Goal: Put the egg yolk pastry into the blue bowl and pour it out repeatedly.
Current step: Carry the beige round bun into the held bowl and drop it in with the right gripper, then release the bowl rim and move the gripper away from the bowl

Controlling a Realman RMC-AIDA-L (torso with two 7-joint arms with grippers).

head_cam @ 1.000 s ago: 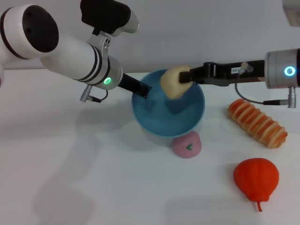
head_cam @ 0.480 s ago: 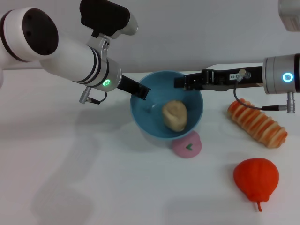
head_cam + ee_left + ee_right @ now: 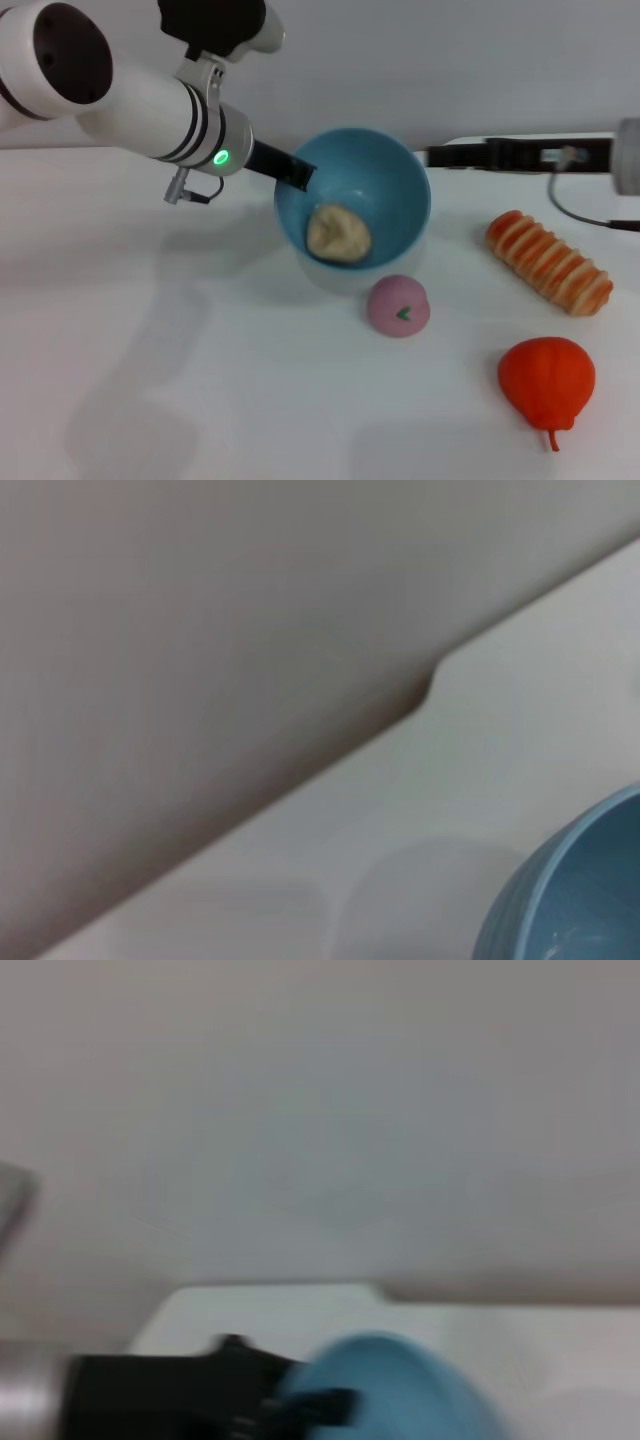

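The blue bowl is held off the table at the middle back, tilted with its mouth towards me. My left gripper is shut on its far-left rim. The egg yolk pastry, a pale beige lump, lies inside the bowl against its lower wall. My right gripper is empty and drawn back to the right of the bowl, level with its rim, apart from it. Part of the bowl's outer wall shows in the left wrist view. The bowl shows blurred in the right wrist view.
A pink round bun with a green mark lies just in front of the bowl. A long orange-and-cream striped bread lies at the right. An orange-red fruit with a stem sits at the front right. A grey wall stands behind the white table.
My right gripper let the pastry drop into the bowl and pulled back to the right. The left arm has tilted the bowl, and the pastry has slid to its lower left.
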